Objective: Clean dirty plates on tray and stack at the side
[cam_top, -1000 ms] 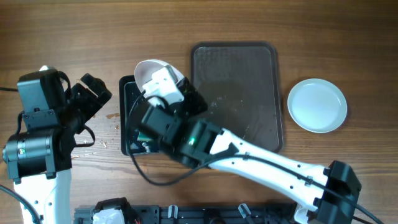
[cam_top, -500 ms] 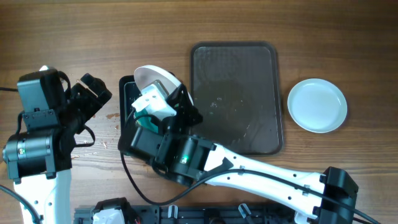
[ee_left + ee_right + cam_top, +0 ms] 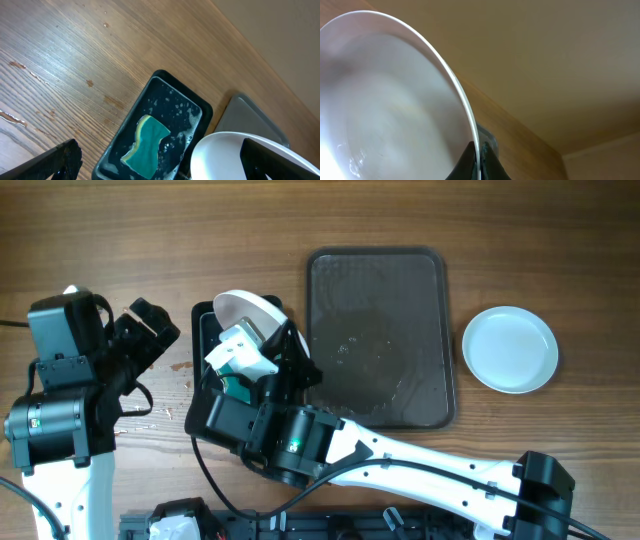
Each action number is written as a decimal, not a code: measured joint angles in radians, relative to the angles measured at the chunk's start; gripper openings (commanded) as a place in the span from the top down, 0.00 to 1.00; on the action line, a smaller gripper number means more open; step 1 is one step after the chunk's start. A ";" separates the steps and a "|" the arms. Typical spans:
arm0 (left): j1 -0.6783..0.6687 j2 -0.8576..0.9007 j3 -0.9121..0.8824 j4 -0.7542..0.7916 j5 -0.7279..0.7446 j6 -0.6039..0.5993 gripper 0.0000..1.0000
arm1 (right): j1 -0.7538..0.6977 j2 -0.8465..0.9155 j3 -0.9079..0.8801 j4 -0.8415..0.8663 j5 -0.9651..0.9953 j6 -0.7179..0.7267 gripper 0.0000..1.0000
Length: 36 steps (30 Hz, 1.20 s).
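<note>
Washing was the step in hand: you had the right gripper (image 3: 479, 159) clamped on the lower rim of a white plate (image 3: 390, 100), holding it tilted on edge above the black basin (image 3: 125, 136), where the green sponge (image 3: 146, 145) lay in soapy water. The plate's face looked plain white in the wrist view, with no teal smear I could make out, so I judged the scrub close to done. The tray (image 3: 400, 310) held no plates, only droplets, and a clean white stack (image 3: 510, 348) sat just right of it; how many plates it counted I could not tell. Your right arm stretched from the lower right corner across the tray's front, wrist over the basin. Your left gripper (image 3: 150, 330) hung beside the basin's left side, fingers apart, holding nothing. Next you needed to lift the plate clear, carry it over the tray, and lower it squarely onto the stack without the wet rim slipping.
</note>
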 measured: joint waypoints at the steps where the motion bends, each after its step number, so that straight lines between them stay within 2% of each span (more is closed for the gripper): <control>1: 0.000 0.000 0.000 0.000 0.000 0.000 0.00 | 0.000 0.000 0.000 0.001 0.002 0.000 0.96; 17: 0.000 0.000 0.000 0.000 0.000 0.000 0.00 | -0.003 0.000 0.000 0.005 -0.002 0.016 0.96; 20: 0.000 0.000 0.000 0.000 0.000 0.000 0.00 | -0.050 0.000 0.001 -0.037 -0.108 0.099 0.96; 22: 0.000 0.000 0.000 0.000 0.000 0.000 0.00 | -0.116 0.000 0.002 -0.077 -0.256 0.172 0.96; 23: 0.000 0.000 0.000 0.000 0.000 0.000 0.00 | -0.164 0.001 0.002 -0.089 -0.341 0.203 0.96; 26: 0.000 0.000 0.000 -0.002 0.000 0.000 0.00 | -0.418 0.002 0.002 -0.099 -0.771 0.290 0.96; 30: 0.000 0.000 0.000 -0.003 0.000 0.000 0.00 | -0.783 0.000 0.002 -0.100 -1.262 0.323 0.96; 32: 0.000 0.000 0.000 -0.002 0.000 0.000 0.00 | -0.943 -0.014 0.002 -0.104 -1.424 0.326 0.96; 34: 0.000 0.000 0.000 -0.003 0.000 0.000 0.00 | -1.096 -0.047 0.002 -0.134 -1.531 0.332 0.96; 36: 0.000 0.000 0.000 -0.003 0.000 0.000 0.00 | -1.309 -0.125 0.003 -0.217 -1.591 0.350 0.96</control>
